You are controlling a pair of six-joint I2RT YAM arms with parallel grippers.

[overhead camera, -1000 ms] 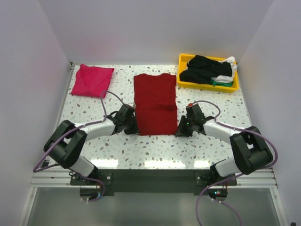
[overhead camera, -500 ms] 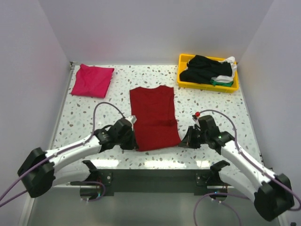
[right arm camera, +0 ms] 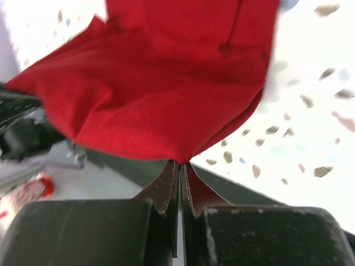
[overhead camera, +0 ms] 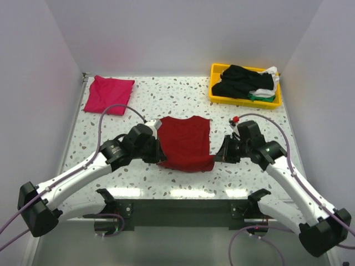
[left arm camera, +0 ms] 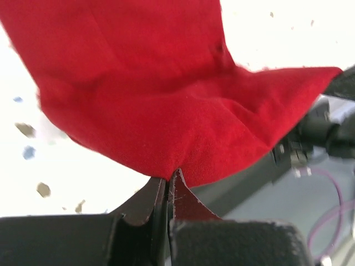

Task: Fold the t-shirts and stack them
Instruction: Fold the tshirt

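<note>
The dark red t-shirt (overhead camera: 186, 143) hangs lifted at its near end over the middle of the table, its far end still lying flat. My left gripper (overhead camera: 157, 153) is shut on the shirt's near left corner (left arm camera: 166, 176). My right gripper (overhead camera: 217, 154) is shut on the near right corner (right arm camera: 178, 158). Between the two grips the near hem sags. A folded magenta-pink t-shirt (overhead camera: 108, 95) lies at the far left. Black, white and green t-shirts (overhead camera: 244, 82) are piled in a tray at the far right.
The yellow tray (overhead camera: 216, 98) stands at the far right corner. White walls close the table on the left, back and right. The dark mounting rail (overhead camera: 177, 208) runs along the near edge, with purple cables (overhead camera: 113, 108) looping off both arms.
Both grippers closed on the red shirt's near corners, drew them toward the near edge, then lifted them and carried them toward the far side, so the shirt now looks shorter.
</note>
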